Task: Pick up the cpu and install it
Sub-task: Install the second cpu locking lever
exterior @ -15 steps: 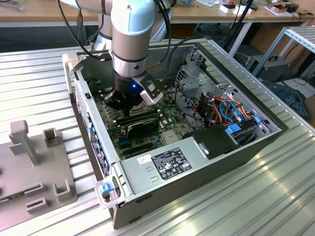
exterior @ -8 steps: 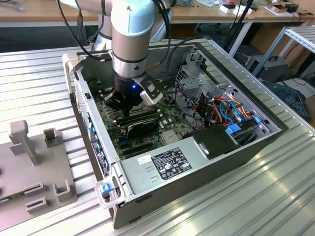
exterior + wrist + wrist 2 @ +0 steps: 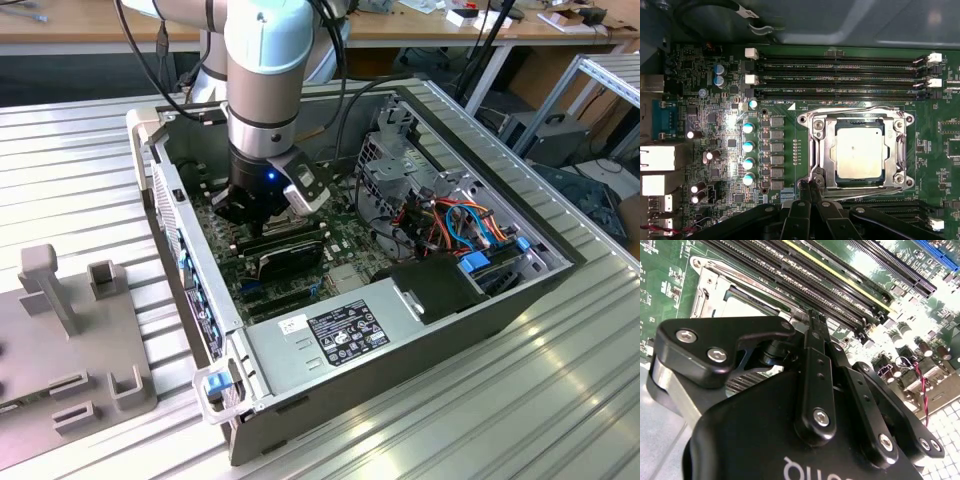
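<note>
The cpu [image 3: 860,152], a square chip with a dull silver top, lies flat inside the metal-framed socket [image 3: 816,150] on the green motherboard. My gripper [image 3: 809,186] is shut, its two black fingertips pressed together at the socket frame's corner, beside the cpu and not on it. Nothing shows between the fingers. In the second wrist view the shut gripper [image 3: 814,320] stands at the socket's edge, with part of the cpu [image 3: 742,307] behind a black linkage. In the exterior view the gripper [image 3: 250,208] is down inside the open computer case [image 3: 190,250].
Long black memory slots [image 3: 840,77] run beside the socket. A grey power-supply box [image 3: 330,335], a drive cage [image 3: 400,170] and coloured cables [image 3: 470,225] stand in the case. A grey fixture [image 3: 60,330] rests on the ribbed table at the exterior view's left.
</note>
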You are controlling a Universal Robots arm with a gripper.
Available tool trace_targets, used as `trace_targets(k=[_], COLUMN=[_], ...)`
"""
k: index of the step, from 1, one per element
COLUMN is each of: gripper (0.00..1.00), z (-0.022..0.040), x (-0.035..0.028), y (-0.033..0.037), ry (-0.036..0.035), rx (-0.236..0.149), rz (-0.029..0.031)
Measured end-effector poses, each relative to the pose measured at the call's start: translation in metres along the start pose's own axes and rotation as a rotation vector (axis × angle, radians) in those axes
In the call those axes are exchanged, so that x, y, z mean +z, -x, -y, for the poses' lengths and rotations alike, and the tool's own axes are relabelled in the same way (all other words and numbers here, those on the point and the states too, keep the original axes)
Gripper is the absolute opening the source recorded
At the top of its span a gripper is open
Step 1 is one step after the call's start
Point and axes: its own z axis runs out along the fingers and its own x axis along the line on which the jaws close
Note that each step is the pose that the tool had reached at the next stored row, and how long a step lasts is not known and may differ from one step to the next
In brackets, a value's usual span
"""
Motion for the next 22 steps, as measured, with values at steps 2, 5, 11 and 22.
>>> trace_targets(k=[2,5,11,22], gripper=[0.11,0.11,0.11,0.11], z=[-0.0003,-0.0006,-0.0011,0.0003], x=[0.0005,0.0016,0.0033,0.0035], y=[0.0000,-0.0002,-0.0003,-0.0003], ry=[-0.0003,-0.0006,-0.0005,-0.0028], rx=[0.002,0.007,0.012,0.013], rz=[0.0001,0.0001,0.0008,0.0009])
